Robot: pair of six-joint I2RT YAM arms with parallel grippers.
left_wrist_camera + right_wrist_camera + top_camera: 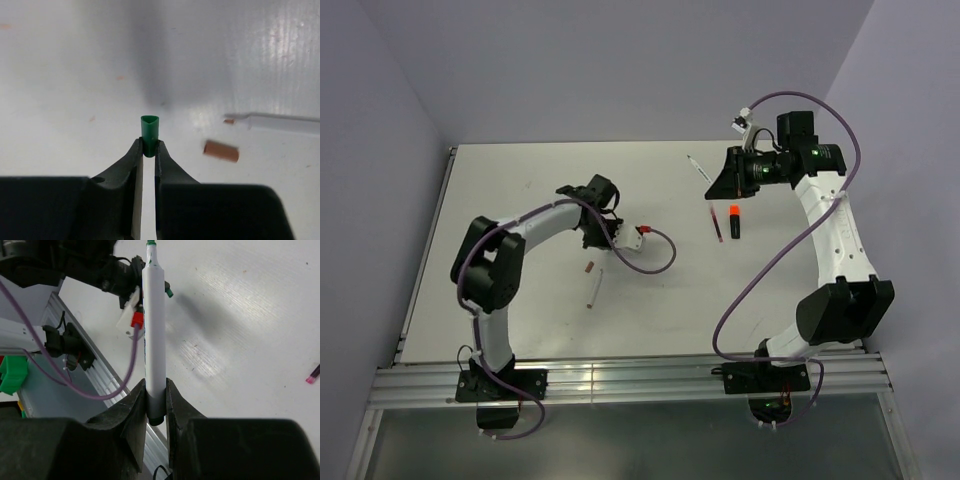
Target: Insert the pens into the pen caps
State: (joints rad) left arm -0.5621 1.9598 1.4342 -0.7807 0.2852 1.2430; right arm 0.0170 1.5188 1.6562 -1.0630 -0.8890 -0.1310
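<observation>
My left gripper (149, 148) is shut on the green cap (149, 129), which sticks out past the fingertips just above the table. In the top view this gripper (592, 238) is left of centre. The brownish-red cap (221, 150) lies just below it in the top view (588, 267), next to a white pen (280, 121) (595, 288). My right gripper (156, 390) (710, 180) is shut on the other white pen (154, 335) (697, 167), green tip pointing towards the left arm. The dark red pen (716, 222) and the black marker (734, 222) with an orange end lie below it.
The left arm's purple cable (660, 255) loops over the table right of the left gripper. The aluminium rail (620, 380) runs along the near edge. Walls stand close on the left, back and right.
</observation>
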